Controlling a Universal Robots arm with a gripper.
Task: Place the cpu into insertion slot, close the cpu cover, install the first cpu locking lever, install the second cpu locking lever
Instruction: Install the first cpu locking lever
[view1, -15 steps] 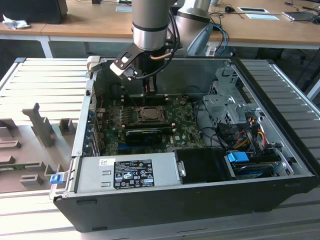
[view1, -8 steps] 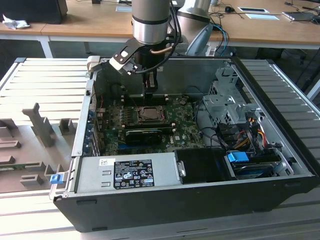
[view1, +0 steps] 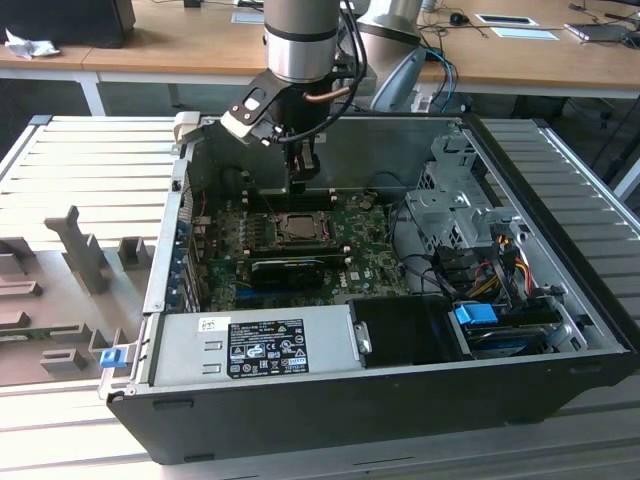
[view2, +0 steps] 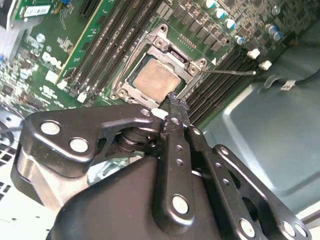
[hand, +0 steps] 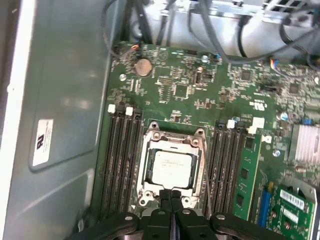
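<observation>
Pincer (hand: 170, 199) clenched, empty, tips just over the far edge of the insertion slot (hand: 146, 196). cpu (hand: 171, 166) seated in the slot, cpu cover (hand: 198, 165) down around it. One thin lever (view2: 232, 72) sticks out sideways.

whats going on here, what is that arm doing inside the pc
A robot arm is reaching down into an open computer case. Its gripper is shut with nothing in it and hangs right at the edge of the insertion slot. The cpu already sits in the slot, and the cpu cover lies down around it. In the second wrist view a thin locking lever sticks out beside the socket.
</observation>
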